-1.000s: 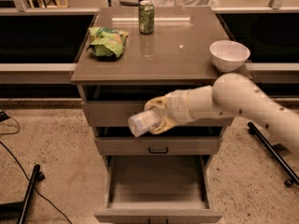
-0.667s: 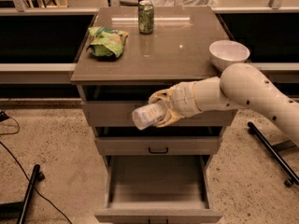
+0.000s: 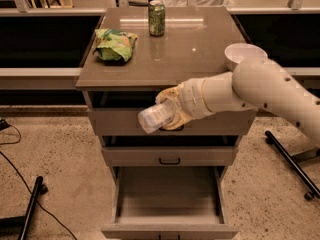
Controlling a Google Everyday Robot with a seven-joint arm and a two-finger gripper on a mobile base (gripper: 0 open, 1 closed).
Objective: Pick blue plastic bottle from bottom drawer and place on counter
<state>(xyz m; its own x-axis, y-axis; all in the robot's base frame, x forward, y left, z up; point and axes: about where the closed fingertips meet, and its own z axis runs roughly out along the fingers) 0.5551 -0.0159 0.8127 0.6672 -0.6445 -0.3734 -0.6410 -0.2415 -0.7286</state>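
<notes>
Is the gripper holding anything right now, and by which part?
Yes. The gripper grips the blue plastic bottle by its right end; the rest sticks out down-left, in front of the top drawer.

My gripper (image 3: 167, 115) has risen a little, carrying the blue plastic bottle (image 3: 154, 118) clamped in its fingers (image 3: 176, 121). It is now before the top drawer (image 3: 115, 121), closer under the desk (image 3: 200, 59) edge. My arm (image 3: 260, 86) now hides part of the white bowl (image 3: 242, 51).

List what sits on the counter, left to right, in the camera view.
Crumpled green snack bag → green soda can → white bowl. Below the counter's front edge, the gripper holds the blue plastic bottle.
</notes>
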